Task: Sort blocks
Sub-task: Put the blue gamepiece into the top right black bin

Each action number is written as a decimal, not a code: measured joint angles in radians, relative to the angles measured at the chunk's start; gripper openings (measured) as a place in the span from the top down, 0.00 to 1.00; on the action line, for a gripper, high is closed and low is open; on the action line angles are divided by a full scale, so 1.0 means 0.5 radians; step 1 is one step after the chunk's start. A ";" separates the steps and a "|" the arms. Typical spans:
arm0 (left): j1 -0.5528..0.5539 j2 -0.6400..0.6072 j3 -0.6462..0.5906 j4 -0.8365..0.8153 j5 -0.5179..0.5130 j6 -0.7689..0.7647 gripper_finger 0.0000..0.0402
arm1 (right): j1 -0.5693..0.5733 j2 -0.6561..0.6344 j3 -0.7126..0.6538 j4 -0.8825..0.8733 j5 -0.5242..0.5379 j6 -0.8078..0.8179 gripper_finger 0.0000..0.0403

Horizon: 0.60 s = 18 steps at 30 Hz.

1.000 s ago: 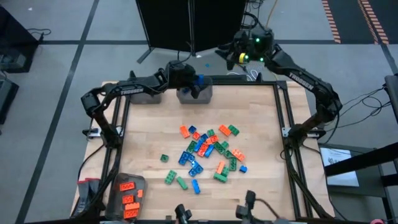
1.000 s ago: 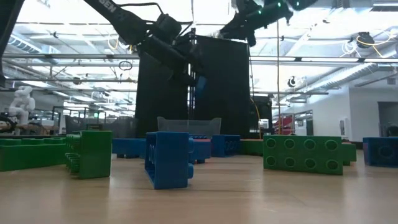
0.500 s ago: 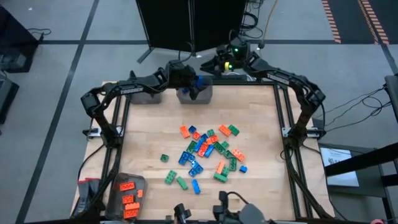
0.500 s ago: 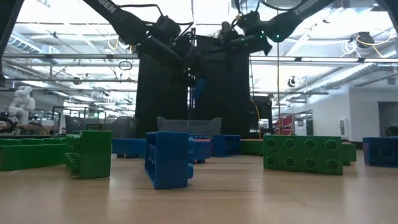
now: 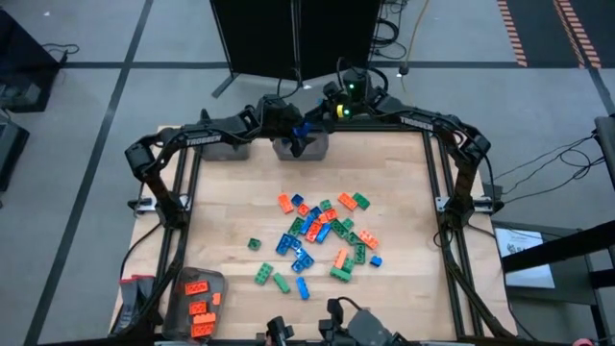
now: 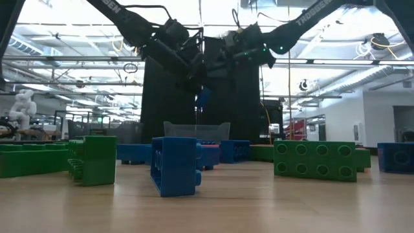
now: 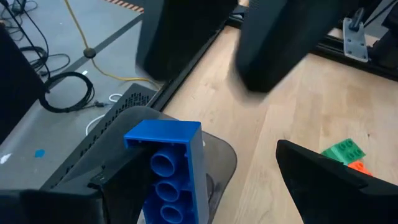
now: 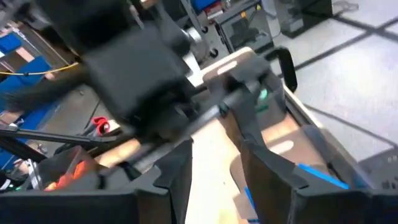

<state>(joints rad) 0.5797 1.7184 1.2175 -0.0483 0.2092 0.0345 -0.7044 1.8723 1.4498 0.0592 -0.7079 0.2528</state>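
- A blue block is at the left gripper, above a translucent grey bin at the far edge of the table; in the left wrist view it lies against one finger while the other finger stands well apart, so the fingers are wide.
- The rest of the blocks, orange, green and blue, lie scattered in a loose cluster at the middle of the table, with a few strays on the near side.
- Several orange blocks lie in a second bin at the near left corner.
- A third bin stands at the far edge, left of the first.
- In the low view, a blue block and green blocks stand close to the camera.
- The right gripper hangs at the far edge, just beside the left gripper; its fingers stand narrowly apart, holding nothing.
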 joint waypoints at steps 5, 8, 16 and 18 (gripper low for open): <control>0.000 0.000 0.000 0.001 -0.001 0.000 0.17 | -0.001 0.064 0.000 -0.046 -0.003 -0.011 0.67; -0.001 0.000 -0.001 -0.017 -0.007 -0.002 0.17 | -0.002 0.117 0.000 -0.086 -0.003 -0.019 0.67; 0.000 0.001 -0.001 -0.104 -0.011 0.025 0.17 | -0.047 0.191 -0.002 -0.207 0.028 -0.013 0.67; 0.000 -0.001 0.000 -0.139 -0.020 0.051 0.17 | -0.060 0.191 -0.002 -0.239 0.064 -0.027 0.67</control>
<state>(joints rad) 0.5797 1.7180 1.2175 -0.1177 0.1993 0.0601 -0.7345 1.9677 1.4490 -0.0602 -0.6758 0.2391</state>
